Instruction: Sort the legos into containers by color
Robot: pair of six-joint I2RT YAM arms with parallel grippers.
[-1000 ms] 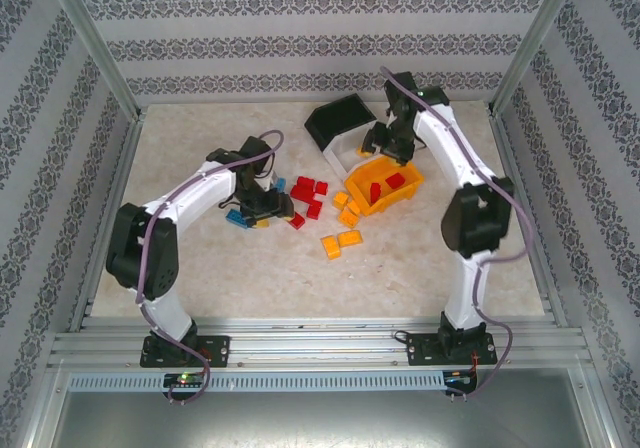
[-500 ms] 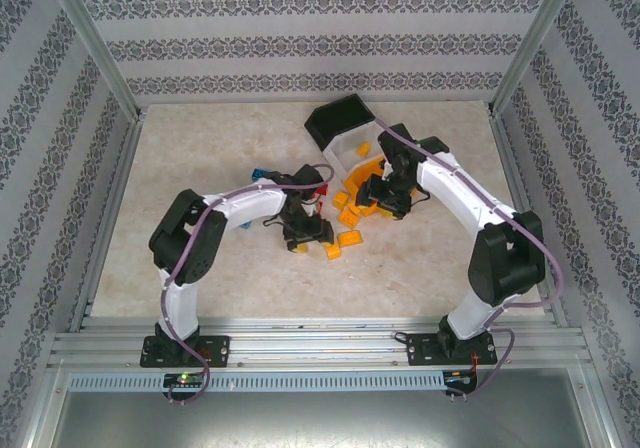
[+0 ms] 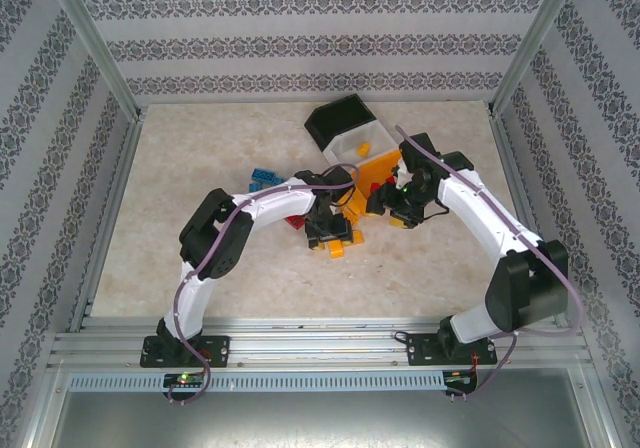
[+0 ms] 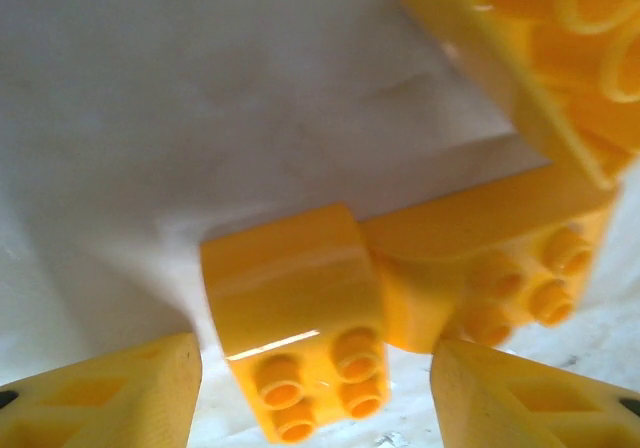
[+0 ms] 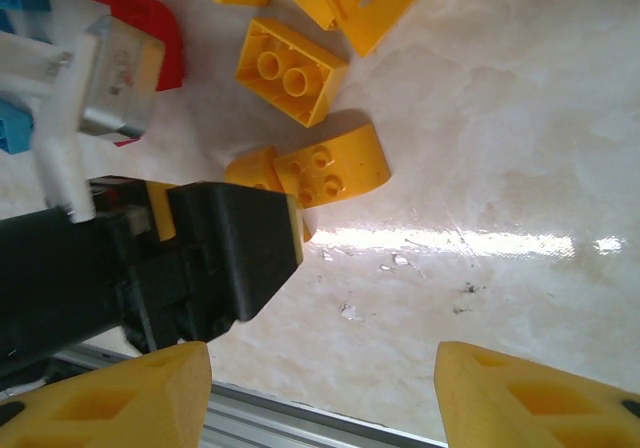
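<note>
Left jaws stand half open around a curved orange-yellow studded plastic brick on the tabletop, not gripping it. Right jaws, equally open and empty, hover just beside. Joined black, white and orange plastic bins lie toward the far edge.

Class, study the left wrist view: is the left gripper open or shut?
Open. The left gripper has its fingers apart, with table showing between each and the curved yellow brick.
</note>
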